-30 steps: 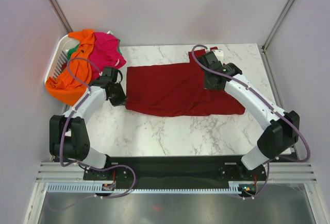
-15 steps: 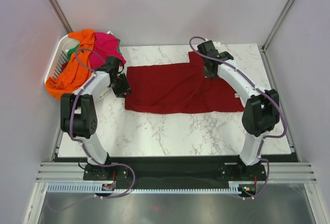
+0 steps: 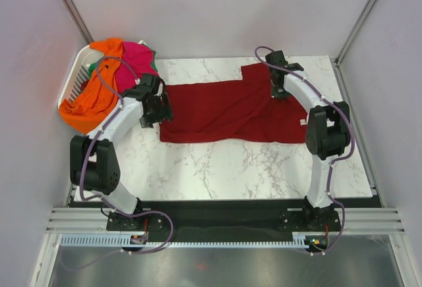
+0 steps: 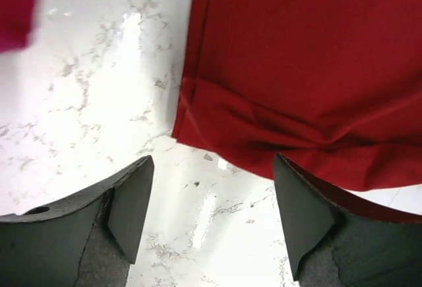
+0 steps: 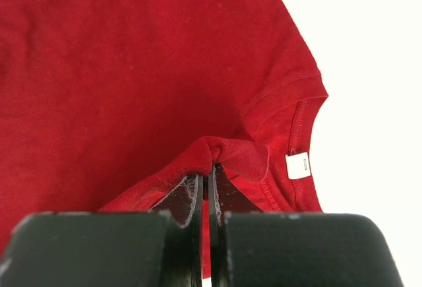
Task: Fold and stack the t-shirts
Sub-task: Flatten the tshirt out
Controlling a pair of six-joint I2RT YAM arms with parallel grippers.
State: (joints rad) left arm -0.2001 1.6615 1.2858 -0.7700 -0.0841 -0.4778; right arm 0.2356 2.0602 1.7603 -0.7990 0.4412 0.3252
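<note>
Where the marble table [image 3: 217,168] fills the cell floor, the dark red t-shirt [image 3: 217,109] lies spread left to right over its far half, mostly flat. Its hem is at the left and its collar end at the right, with one sleeve sticking out toward the far edge. The left wrist view shows the hem corner creased and doubled over. White slatted laundry basket [image 3: 71,82] sits off the far-left table corner, with an orange t-shirt [image 3: 89,102] draped over its near rim and a hot pink t-shirt [image 3: 135,59] heaped on top. Left end effector [image 4: 211,188] is at the shirt's left edge, low over the table, fingers spread wide with nothing between them. Right end effector [image 5: 210,171] is at the shirt's far-right part, fingers pressed together, pinching a small bunched fold of red cloth just beside the collar. Small white neck label [image 5: 298,165] shows inside the collar, right of the pinch.
</note>
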